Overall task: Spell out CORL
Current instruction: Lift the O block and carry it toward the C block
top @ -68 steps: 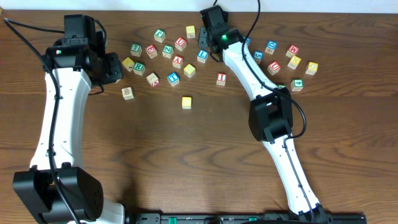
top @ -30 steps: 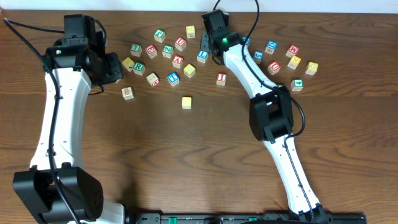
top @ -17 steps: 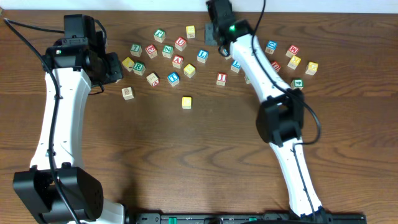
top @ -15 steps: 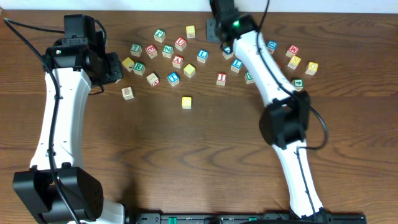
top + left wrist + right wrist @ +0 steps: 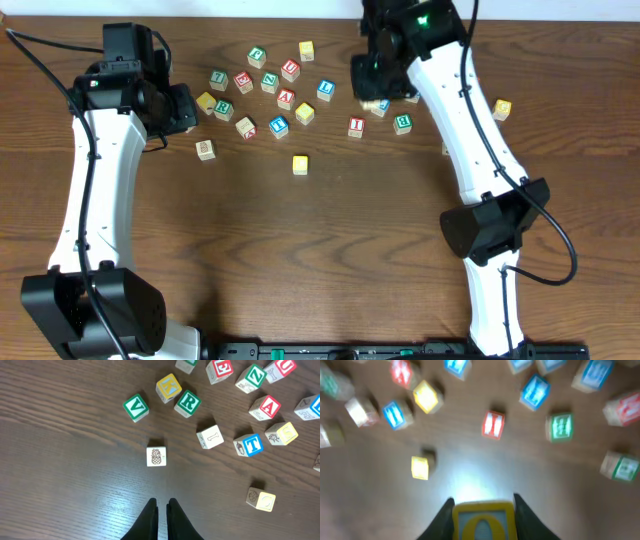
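My right gripper is shut on a yellow-framed cube with a yellow O, held above the table. From overhead the right gripper hangs over the back row of cubes and hides the O cube. A yellow cube with a C lies alone in front of the cluster. The green R cube sits at the cluster's left. A cube whose blue letter looks like an L lies mid-cluster. My left gripper is shut and empty, hovering near a pineapple cube.
Several other letter cubes are scattered along the back: a green V, a yellow K, a blue T, a red A, a red I and a green-lettered one. The wooden table stretches forward.
My right arm has risen over the cluster's back middle. The left arm and the cubes on the left have stayed put.
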You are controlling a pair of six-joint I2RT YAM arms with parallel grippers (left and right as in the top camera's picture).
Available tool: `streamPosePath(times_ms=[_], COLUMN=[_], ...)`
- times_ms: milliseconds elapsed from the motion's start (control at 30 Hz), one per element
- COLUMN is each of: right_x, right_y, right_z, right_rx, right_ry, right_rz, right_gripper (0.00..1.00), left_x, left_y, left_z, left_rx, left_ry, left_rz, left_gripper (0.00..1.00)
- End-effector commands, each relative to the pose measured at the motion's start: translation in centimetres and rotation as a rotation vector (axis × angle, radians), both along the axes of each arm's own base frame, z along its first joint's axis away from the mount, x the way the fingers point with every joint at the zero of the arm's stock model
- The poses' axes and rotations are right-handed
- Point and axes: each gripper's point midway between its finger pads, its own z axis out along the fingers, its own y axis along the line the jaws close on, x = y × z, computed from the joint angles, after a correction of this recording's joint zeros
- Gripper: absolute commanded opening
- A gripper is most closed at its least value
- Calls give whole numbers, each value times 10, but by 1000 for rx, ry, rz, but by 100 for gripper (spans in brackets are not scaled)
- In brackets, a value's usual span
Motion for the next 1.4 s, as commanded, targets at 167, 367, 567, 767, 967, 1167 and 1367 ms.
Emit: streamPosePath(times_ms=[167, 367, 567, 767, 967, 1167, 1367], right_x=[-45, -46, -34, -34, -37, -45, -47], right_y=[42, 66, 65, 69, 76, 75, 73], right_z=[-85, -135, -160, -172, -178, -191, -194], right_rx=[-59, -46, -127, -150, -162, -168, -174], right_ry=[187, 154, 55, 14, -11, -2, 8], right_rz=[131, 136, 53, 22, 18, 10, 8], right_gripper=[16, 13, 11, 9, 10, 24, 39], left_x=[3, 4, 4, 4, 5, 7, 7], left_y=[2, 2, 2, 2, 2, 3, 2], left_z=[8, 8, 8, 8, 9, 9, 9], left_rx=[12, 12, 12, 12, 13, 13, 13], left_ry=[-33, -34, -33, -36, -42, -48, -48], left_rz=[-3, -3, -3, -3, -3, -3, -3], left_gripper=[8, 8, 8, 8, 8, 8, 8])
